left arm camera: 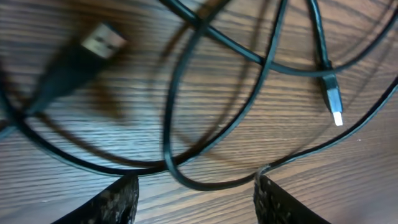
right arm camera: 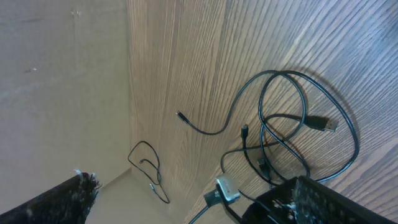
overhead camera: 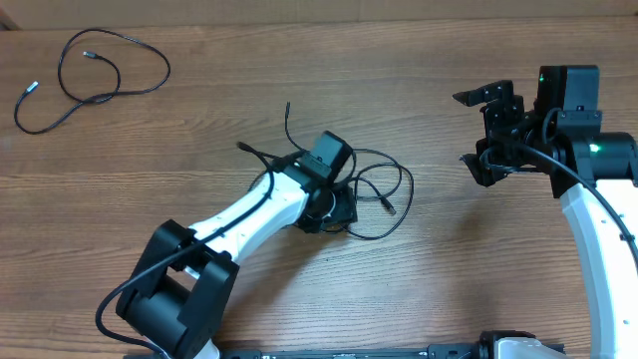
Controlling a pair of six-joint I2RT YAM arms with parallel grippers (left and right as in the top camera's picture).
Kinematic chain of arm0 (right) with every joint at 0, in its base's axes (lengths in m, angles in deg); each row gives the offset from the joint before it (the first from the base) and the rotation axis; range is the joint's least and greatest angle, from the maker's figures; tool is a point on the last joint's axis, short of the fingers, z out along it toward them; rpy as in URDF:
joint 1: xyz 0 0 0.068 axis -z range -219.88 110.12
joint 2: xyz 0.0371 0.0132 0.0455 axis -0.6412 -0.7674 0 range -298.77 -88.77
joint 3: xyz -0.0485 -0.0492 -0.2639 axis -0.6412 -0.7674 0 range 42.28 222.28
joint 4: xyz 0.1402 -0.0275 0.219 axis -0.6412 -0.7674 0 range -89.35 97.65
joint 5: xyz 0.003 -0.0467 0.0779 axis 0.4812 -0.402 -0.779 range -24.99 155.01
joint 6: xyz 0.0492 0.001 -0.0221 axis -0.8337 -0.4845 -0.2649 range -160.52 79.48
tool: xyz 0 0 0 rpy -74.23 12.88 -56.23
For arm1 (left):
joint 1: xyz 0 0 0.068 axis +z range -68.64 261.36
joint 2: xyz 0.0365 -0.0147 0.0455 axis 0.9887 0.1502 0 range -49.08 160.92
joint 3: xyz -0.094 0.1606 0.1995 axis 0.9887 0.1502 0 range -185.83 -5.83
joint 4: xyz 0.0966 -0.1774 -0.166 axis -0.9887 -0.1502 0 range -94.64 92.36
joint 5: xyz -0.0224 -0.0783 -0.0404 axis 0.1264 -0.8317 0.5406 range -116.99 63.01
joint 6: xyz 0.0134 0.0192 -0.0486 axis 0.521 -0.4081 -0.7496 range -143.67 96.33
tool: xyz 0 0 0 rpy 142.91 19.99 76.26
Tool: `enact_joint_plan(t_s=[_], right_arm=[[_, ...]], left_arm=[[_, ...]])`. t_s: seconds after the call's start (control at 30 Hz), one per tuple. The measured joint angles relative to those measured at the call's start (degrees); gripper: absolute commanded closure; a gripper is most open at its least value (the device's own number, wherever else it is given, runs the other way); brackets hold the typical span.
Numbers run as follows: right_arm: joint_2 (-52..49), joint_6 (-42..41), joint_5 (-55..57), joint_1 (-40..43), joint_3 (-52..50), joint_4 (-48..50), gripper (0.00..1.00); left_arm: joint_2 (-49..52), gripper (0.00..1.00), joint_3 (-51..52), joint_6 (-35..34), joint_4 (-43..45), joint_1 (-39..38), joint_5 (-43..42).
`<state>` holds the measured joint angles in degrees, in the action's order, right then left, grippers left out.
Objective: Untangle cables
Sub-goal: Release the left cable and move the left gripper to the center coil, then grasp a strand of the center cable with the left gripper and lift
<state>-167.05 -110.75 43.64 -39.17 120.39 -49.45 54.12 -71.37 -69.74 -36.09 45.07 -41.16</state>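
Thin, glossy black cables point(overhead camera: 384, 204) tangled in round overlapping loops mid-worktop point(overhead camera: 299, 90), on pale wood grain, beneath the left tool point(left arm camera: 196, 202); another loose loop point(overhead camera: 103, 97) well apart at the far left corner. Flat silvery-shelled plug point(left arm camera: 102, 38), blurred, angled up-right; slim plug point(left arm camera: 333, 99) lengthwise toward the rough black fingers point(left arm camera: 112, 202), pale tip nearest them. Left tool partly spread, straddling one strand, clamping nothing. Right tool point(overhead camera: 477, 130) gaping wide, empty.

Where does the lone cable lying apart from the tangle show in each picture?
Overhead: lone cable at top left.
Left wrist: not in view.
Right wrist: lone cable low, left of centre, small.
Shared landmark: the tangle, in all three views.
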Motion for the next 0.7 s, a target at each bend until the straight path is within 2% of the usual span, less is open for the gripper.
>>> enact_joint_plan(t_s=[0.13,0.33,0.4,0.43,0.53,0.6,0.63,0.7], right_arm=[[0.0,0.0,0.0,0.0,0.0,0.0,0.00],[0.0,0.0,0.0,0.0,0.0,0.0,0.00],[0.0,0.0,0.0,0.0,0.0,0.0,0.00],[0.0,0.0,0.0,0.0,0.0,0.0,0.00],[0.0,0.0,0.0,0.0,0.0,0.0,0.00],[0.0,0.0,0.0,0.0,0.0,0.0,0.00],[0.0,0.0,0.0,0.0,0.0,0.0,0.00],[0.0,0.0,0.0,0.0,0.0,0.0,0.00]], left_arm=[[0.0,0.38,0.1,-1.7,0.2,-1.8,2.3],[0.0,0.47,1.4,-4.8,0.9,-2.7,7.0],[0.0,0.53,2.2,-5.2,1.8,-2.7,7.8],[0.0,0.61,2.7,-5.5,2.4,-2.7,8.1],[0.0,0.73,3.5,-6.3,4.0,-2.7,8.7],[0.0,0.90,3.7,-6.6,4.7,-2.7,8.9],[0.0,0.96,3.7,-6.8,5.1,-2.7,8.9],[0.0,0.96,3.7,-6.6,5.7,-2.7,8.9]])
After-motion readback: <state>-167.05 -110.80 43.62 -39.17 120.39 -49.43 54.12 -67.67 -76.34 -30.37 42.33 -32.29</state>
